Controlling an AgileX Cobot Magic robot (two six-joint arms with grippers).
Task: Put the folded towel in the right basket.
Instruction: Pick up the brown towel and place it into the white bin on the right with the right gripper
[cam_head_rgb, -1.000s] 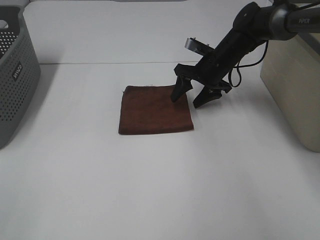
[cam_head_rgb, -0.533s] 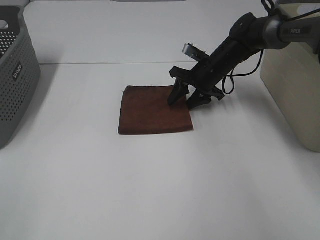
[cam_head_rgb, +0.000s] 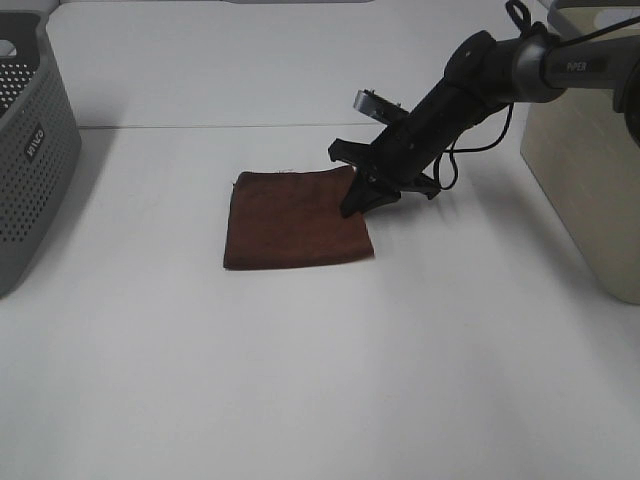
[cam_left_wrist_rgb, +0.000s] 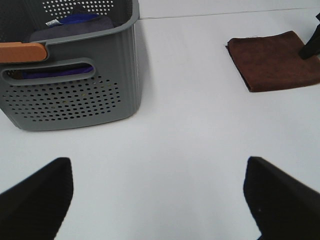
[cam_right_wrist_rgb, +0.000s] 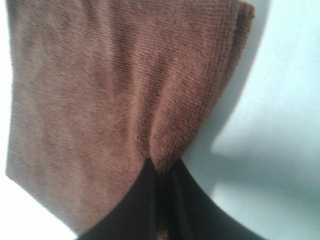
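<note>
The folded towel (cam_head_rgb: 290, 225), dark reddish-brown, lies flat on the white table near its middle. My right gripper (cam_head_rgb: 358, 200) is at the towel's right edge, shut on it. In the right wrist view its fingers (cam_right_wrist_rgb: 162, 180) pinch a raised fold of the towel (cam_right_wrist_rgb: 100, 90). The right basket (cam_head_rgb: 585, 170), beige with solid walls, stands at the table's right edge, well right of the towel. My left gripper (cam_left_wrist_rgb: 160, 197) is open and empty over bare table. Its view shows the towel (cam_left_wrist_rgb: 272, 60) far off.
A grey perforated basket (cam_head_rgb: 30, 170) stands at the left edge. In the left wrist view it (cam_left_wrist_rgb: 70, 95) holds dark cloth items and has an orange handle piece. A table seam line runs behind the towel.
My right gripper has lowered, moved left and shut its fingers on the towel's right edge. The towel has slid a little to the left.
</note>
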